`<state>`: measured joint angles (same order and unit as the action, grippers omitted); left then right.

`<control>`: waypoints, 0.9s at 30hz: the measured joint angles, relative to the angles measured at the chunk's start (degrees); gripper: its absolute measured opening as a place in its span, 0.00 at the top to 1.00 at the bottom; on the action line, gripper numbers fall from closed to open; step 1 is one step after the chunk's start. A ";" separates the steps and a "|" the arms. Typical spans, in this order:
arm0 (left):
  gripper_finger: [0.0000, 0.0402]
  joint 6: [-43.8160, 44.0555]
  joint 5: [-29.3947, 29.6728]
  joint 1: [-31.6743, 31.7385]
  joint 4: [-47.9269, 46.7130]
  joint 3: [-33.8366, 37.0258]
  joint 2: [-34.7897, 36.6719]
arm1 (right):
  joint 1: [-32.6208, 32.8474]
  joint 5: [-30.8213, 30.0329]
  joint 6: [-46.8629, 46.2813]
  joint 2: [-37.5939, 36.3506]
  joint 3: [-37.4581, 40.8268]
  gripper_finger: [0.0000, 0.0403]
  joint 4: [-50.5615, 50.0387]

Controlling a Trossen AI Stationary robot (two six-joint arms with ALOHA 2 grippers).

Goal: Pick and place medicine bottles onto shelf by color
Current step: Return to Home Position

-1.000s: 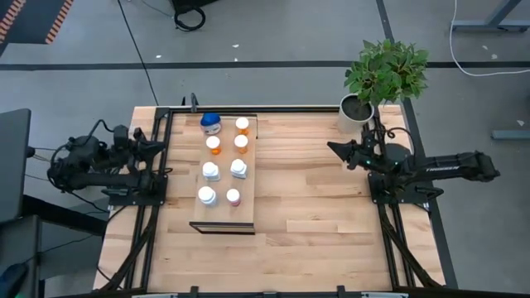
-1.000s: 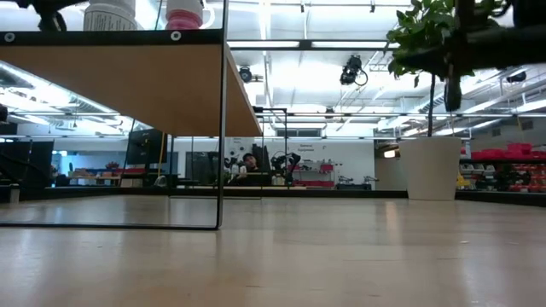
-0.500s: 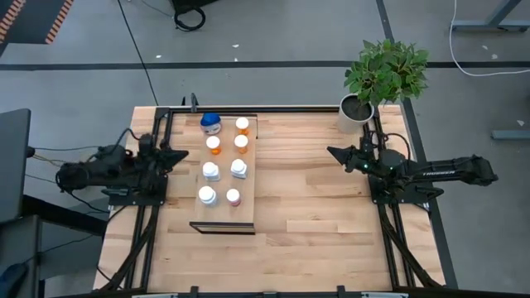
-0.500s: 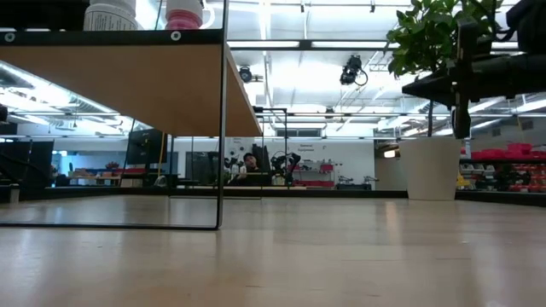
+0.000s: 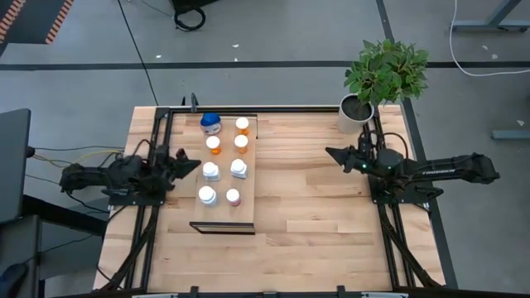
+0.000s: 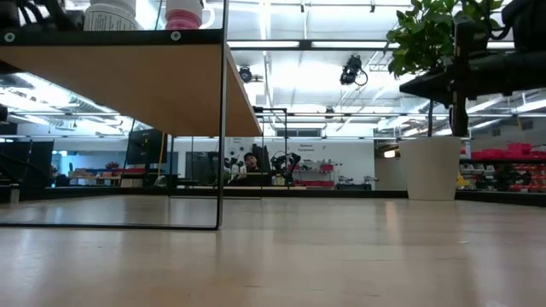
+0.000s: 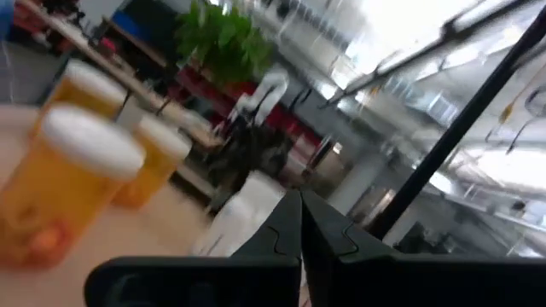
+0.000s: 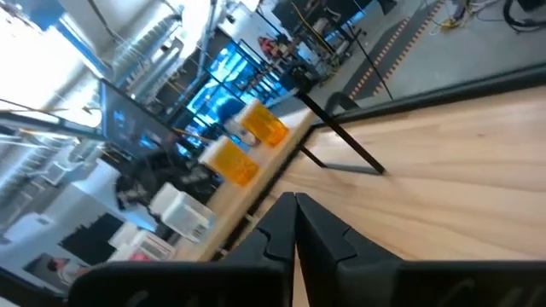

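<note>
On the table's [image 5: 331,207] nine o'clock half, taking the far edge as twelve, the shelf [image 5: 224,217] lies lengthwise from twelve to six. Eight medicine bottles stand on it in two columns of four. The row at the twelve o'clock end holds a blue bottle [image 5: 210,123] with an orange bottle [image 5: 242,124] at its three o'clock. The next row is an orange pair [image 5: 214,144], then comes a white pair [image 5: 238,169]. The row nearest six o'clock has a third white bottle [image 5: 206,196] with a pink bottle [image 5: 233,197] at its three o'clock. All of them stand upright with their caps up, each apart from its neighbours. The left gripper [image 5: 183,156] sits just beside the shelf's nine o'clock edge, level with the gap between the orange and white rows, and points toward three o'clock. In its wrist view the fingertips [image 7: 290,223] meet with nothing between them, so the left gripper [image 7: 300,203] is closed and empty. The right gripper [image 5: 330,152] is on the three o'clock half, well apart from the shelf, and points toward nine o'clock. Its own view shows the fingers [image 8: 281,230] pressed together on nothing. At its one o'clock a plant [image 5: 386,69] grows from a white pot [image 5: 354,112] at the table's far corner. From table height the shelf [image 6: 128,85] shows as a raised board on thin dark legs.
</note>
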<state>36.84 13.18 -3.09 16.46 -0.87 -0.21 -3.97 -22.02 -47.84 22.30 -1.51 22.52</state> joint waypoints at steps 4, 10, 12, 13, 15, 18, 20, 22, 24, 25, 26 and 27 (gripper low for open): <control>0.98 0.01 -0.66 -0.02 -6.78 0.27 -0.15 | 0.00 0.00 -0.23 -0.02 -2.07 0.95 0.00; 0.91 -1.78 -0.58 -0.02 -10.48 0.27 -0.14 | 0.00 0.00 -0.22 0.01 -8.53 0.95 -0.08; 0.89 -1.84 -0.58 -0.02 -10.37 0.25 -0.13 | 0.00 0.00 -0.15 0.01 -11.83 0.94 -0.06; 0.89 -1.94 -0.58 -0.02 -10.41 0.25 -0.13 | 0.00 0.00 -0.05 0.01 -13.81 0.94 -0.08; 0.88 -1.91 -0.58 -0.02 -10.39 0.25 -0.13 | 0.00 0.00 -0.01 0.02 -18.08 0.94 -0.06; 0.89 -1.95 -0.58 -0.01 -10.39 0.25 -0.13 | 0.00 0.00 -0.23 0.51 -25.81 0.94 -0.03; 0.90 -1.92 -0.58 -0.02 -10.39 0.25 -0.13 | 0.00 0.00 -0.17 1.11 -31.82 0.94 0.09; 0.91 -1.93 -0.58 -0.02 -10.39 0.25 -0.13 | 0.00 0.00 0.01 1.85 -38.30 0.94 -0.03; 0.91 -1.95 -0.58 -0.02 -10.39 0.25 -0.13 | 0.00 0.00 -0.16 2.78 -45.37 0.94 0.00; 0.91 -1.91 -0.58 -0.02 -10.37 0.25 -0.13 | 0.01 0.00 -0.22 3.26 -49.02 0.94 -0.03; 0.91 -1.71 -0.58 -0.02 -10.37 0.25 -0.13 | 0.02 0.00 -0.22 3.80 -52.80 0.94 0.03; 0.91 -1.56 -0.58 -0.02 -10.37 0.25 -0.13 | 0.01 0.00 -0.18 4.41 -56.67 0.94 0.05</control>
<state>35.29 12.60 -3.11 6.09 -0.62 -0.34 -3.96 -22.02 -48.02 26.71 -58.18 22.57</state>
